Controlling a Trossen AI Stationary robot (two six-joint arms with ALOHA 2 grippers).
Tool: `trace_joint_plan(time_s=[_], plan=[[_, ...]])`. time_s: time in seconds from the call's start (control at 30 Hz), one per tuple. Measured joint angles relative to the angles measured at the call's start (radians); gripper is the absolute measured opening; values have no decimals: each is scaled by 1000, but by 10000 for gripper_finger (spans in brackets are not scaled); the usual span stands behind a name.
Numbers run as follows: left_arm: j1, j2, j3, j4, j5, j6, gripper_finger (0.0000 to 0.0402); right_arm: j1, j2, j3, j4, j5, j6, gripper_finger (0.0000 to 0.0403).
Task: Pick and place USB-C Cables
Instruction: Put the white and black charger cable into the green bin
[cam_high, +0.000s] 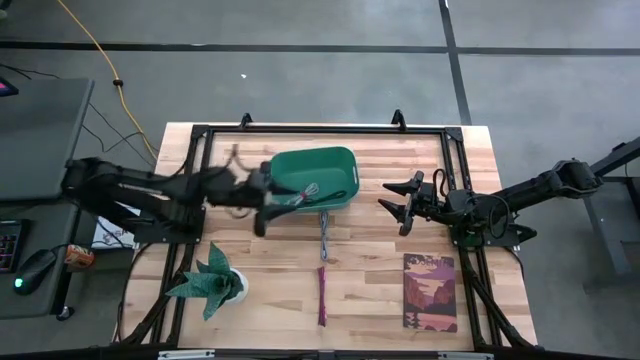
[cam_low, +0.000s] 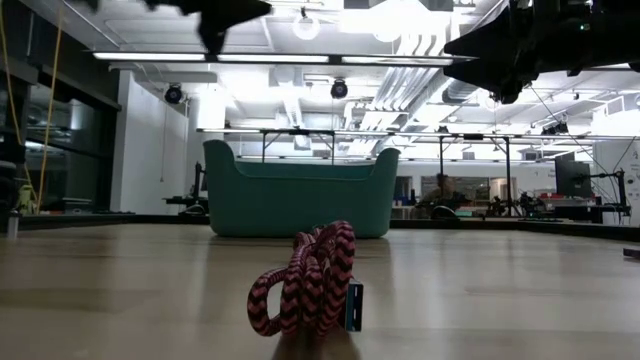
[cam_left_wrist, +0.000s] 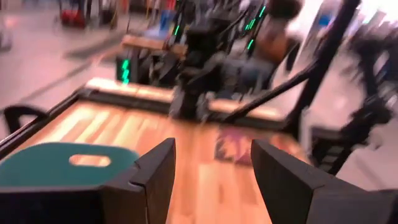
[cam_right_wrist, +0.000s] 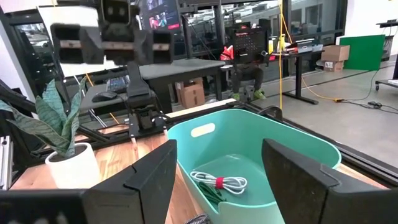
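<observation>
A teal bin (cam_high: 313, 180) stands on the table's far middle. The right wrist view shows a white cable with a red tie (cam_right_wrist: 217, 182) and a green cable (cam_right_wrist: 210, 194) lying on the bin's floor. A grey bundle (cam_high: 323, 236) lies just near of the bin, and a dark maroon bundle (cam_high: 322, 295) (cam_low: 305, 280) lies nearer still, both flat on the wood. My left gripper (cam_high: 262, 198) (cam_left_wrist: 211, 180) hovers at the bin's left end, open and empty, its picture blurred. My right gripper (cam_high: 397, 205) (cam_right_wrist: 217, 155) hangs right of the bin, open and empty, facing it.
A potted plant (cam_high: 215, 285) stands near the table's near left corner and a picture-covered notebook (cam_high: 430, 292) lies near right. A black frame (cam_high: 320, 128) runs along the table's edges. A yellow cord (cam_high: 100, 50) trails on the floor beyond.
</observation>
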Motion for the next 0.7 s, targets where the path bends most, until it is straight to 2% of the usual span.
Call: trace_joint_plan(time_s=[0.17,0.3,0.53,0.7], plan=[[-75,-141,-264,285,-90,-28,189,0,0,0,3,-27,19,227],[-98,-222,-380,362,-116,-21,188,0,0,0,4,-42,17,227],[-102,-269,-420,373,-116,6,189,0,0,0,4,-52,23,227],[-101,-269,-420,377,-116,4,189,0,0,0,5,-135,71,227]])
